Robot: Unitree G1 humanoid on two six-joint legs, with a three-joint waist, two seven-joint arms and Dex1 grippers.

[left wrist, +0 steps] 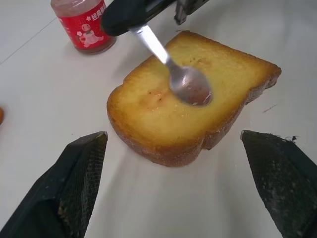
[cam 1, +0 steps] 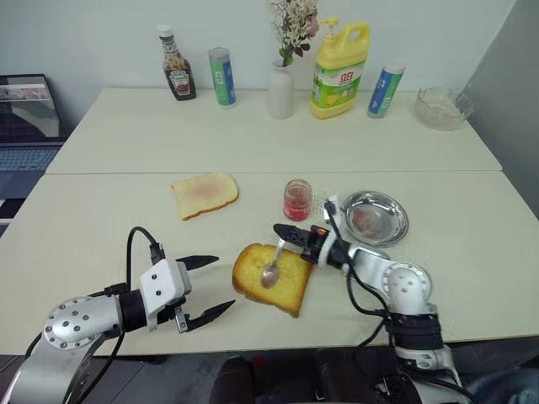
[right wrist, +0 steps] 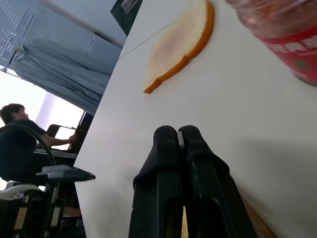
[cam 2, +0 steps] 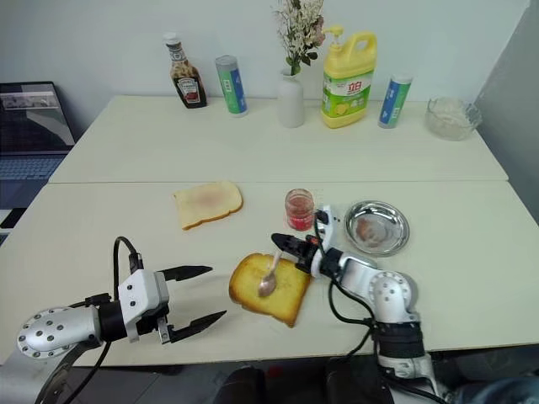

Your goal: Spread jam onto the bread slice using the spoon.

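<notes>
Right gripper (cam 1: 284,234) clamping spoon (left wrist: 184,82) handle, bowl resting on bread slice (cam 1: 272,278) centre near table's front edge. Left gripper (cam 1: 210,284) hanging wide open, empty, beside slice. Jam (cam 1: 297,200) jar standing just behind. Spreading barely starting; slice surface showing only faint smear.

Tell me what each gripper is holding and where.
The right gripper pinches the small silver metal spoon by its handle's end, bowl resting on the thick golden toast slice. The left gripper is open, holding nothing.

Evenly bright, soft shadows under the bread slice (left wrist: 188,99); glare on the spoon (left wrist: 190,87); blown-out window (right wrist: 29,89) glow.
</notes>
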